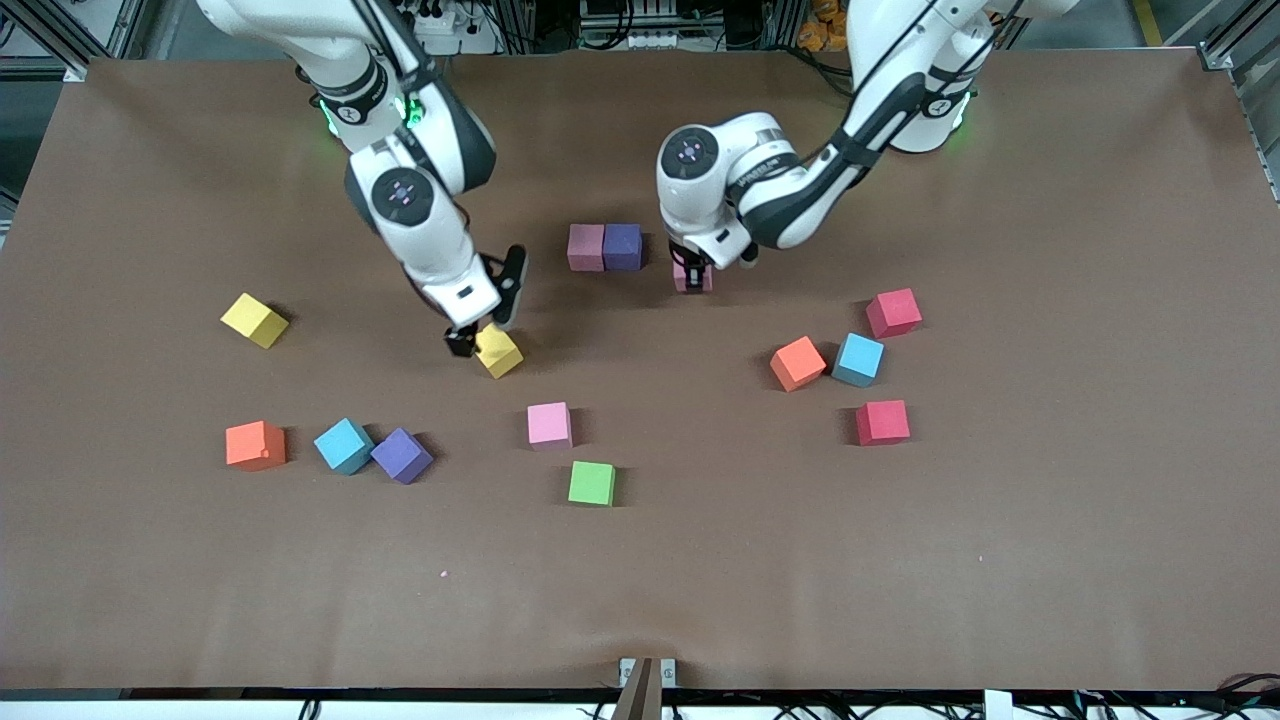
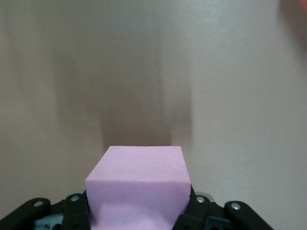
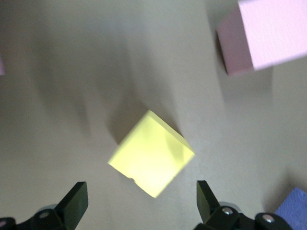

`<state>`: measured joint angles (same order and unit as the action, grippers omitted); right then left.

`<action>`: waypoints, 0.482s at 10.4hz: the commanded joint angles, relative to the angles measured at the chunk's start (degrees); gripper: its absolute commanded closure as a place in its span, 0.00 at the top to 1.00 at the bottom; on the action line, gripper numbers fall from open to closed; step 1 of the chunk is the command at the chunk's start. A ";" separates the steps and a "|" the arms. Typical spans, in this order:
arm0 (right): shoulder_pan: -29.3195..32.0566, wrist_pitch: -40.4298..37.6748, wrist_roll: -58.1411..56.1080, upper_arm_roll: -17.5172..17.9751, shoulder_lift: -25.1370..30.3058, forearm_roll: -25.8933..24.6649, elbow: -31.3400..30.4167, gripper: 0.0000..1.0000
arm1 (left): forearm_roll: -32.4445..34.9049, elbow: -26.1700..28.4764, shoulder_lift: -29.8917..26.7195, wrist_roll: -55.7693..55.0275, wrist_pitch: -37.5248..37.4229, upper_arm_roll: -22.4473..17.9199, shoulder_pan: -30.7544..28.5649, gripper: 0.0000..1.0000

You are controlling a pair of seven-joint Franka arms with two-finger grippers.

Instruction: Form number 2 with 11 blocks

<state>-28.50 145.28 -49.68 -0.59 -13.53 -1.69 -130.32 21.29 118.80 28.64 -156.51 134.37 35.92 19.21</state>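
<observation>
The left tool (image 1: 692, 268) is clamping a pink foam cube (image 2: 139, 184) beside the pink-and-purple pair (image 1: 604, 247). The right tool (image 3: 141, 201), fingers apart, is hanging over a yellow foam cube (image 3: 151, 160); next it needs to go down and squeeze.

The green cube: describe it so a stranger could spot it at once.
Start at the middle of the brown table. The green cube sits there beside the loose pink cube, nearer the front camera. It is the only green one.
</observation>
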 commanded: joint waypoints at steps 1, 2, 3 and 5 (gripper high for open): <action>3.88 0.79 2.03 0.95 -1.77 -0.16 1.21 1.00 | 1.74 0.29 0.54 -6.18 0.45 0.12 2.76 0.47; 4.50 0.01 7.35 0.95 -1.68 -0.16 1.30 1.00 | 1.74 0.29 0.63 -6.27 1.59 0.12 2.94 0.47; 5.47 -0.95 15.23 1.12 -1.77 -0.07 1.21 1.00 | 1.74 0.29 0.63 -6.27 2.64 0.12 3.64 0.47; 3.64 -2.63 32.71 1.30 -1.94 -0.07 1.30 1.00 | 1.74 0.91 1.42 -6.36 5.62 0.12 4.00 0.47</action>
<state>-24.23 143.78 -27.73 -0.34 -15.25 -1.40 -129.69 21.29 118.99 29.53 -156.93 137.70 35.89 22.77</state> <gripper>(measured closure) 0.000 0.366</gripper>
